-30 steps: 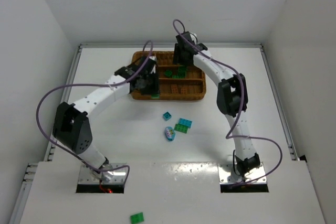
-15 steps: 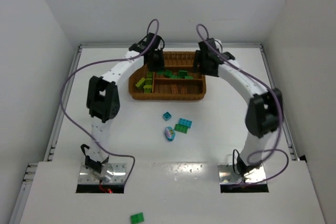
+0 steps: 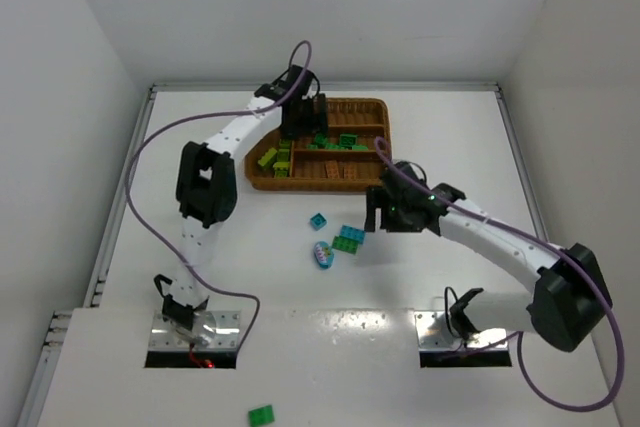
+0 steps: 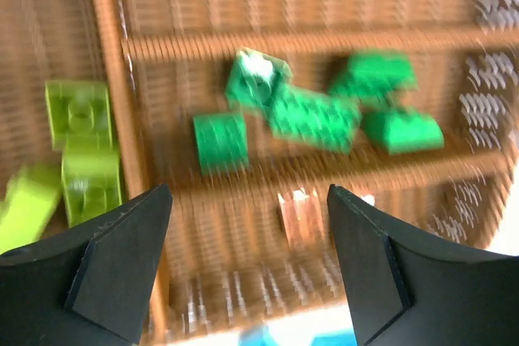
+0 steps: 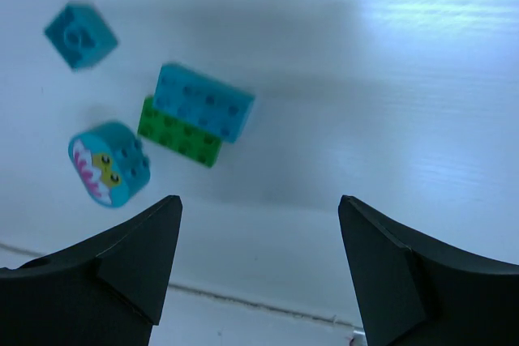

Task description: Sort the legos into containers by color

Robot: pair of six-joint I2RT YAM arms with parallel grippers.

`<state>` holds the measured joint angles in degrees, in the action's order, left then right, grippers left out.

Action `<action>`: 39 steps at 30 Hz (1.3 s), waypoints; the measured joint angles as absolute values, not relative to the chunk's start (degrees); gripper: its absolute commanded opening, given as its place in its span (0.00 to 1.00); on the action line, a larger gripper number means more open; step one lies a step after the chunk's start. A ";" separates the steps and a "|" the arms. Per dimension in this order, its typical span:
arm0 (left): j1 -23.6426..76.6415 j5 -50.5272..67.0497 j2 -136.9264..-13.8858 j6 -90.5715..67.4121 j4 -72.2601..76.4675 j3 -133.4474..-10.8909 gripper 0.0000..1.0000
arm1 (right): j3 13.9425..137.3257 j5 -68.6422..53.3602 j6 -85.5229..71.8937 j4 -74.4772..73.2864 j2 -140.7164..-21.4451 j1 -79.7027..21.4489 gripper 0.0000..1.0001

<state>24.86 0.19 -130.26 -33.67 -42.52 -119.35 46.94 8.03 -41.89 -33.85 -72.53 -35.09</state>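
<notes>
**Loose legos come next**

The right gripper hangs over the counter, jaws apart and empty, beside the loose legos: a teal cube, a teal brick touching a green brick, and a round teal piece. It likely must descend on one and close. The left gripper, jaws apart and empty, is over the tray, upper centre. No writing is legible; the round piece shows only a printed face.
</notes>
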 measured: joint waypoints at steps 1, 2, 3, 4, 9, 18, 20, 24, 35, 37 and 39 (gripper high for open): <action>25.30 0.19 -127.79 -33.50 -42.72 -117.40 0.84 | 45.87 7.03 -42.09 -33.21 -72.64 -36.67 0.79; 25.80 0.12 -125.03 -33.36 -42.78 -115.26 0.84 | 45.17 6.42 -42.11 -32.77 -72.97 -38.11 0.79; 26.26 0.03 -121.82 -33.23 -42.96 -113.08 0.84 | 44.66 5.69 -42.09 -32.23 -73.45 -39.46 0.79; 26.68 0.01 -118.30 -33.15 -43.00 -110.96 0.84 | 44.53 5.23 -42.02 -31.68 -74.43 -41.25 0.79; 27.46 -0.43 -101.36 -32.77 -42.04 -101.19 0.84 | 44.53 2.09 -41.01 -26.87 -82.08 -46.59 0.71; 25.76 -2.00 -88.23 -32.60 -41.56 -87.33 0.84 | 45.28 0.95 -40.62 -22.48 -91.20 -46.63 0.61; 25.65 -2.26 -88.20 -32.62 -41.76 -85.47 0.84 | 46.57 1.10 -40.29 -22.13 -93.51 -46.63 0.64; 25.65 -2.57 -88.23 -32.67 -42.41 -83.77 0.84 | 50.50 2.61 -39.51 -21.54 -97.49 -46.59 0.74; 25.65 -2.79 -88.23 -32.67 -42.44 -83.70 0.84 | 55.57 8.25 -34.04 -19.03 -102.28 -46.63 0.74; 25.65 -2.79 -88.23 -32.67 -42.46 -83.70 0.84 | 55.33 8.60 -32.58 -18.59 -102.35 -46.68 0.74; 25.65 -2.76 -88.23 -32.67 -42.44 -83.70 0.84 | 54.63 8.62 -31.16 -17.80 -102.00 -46.81 0.67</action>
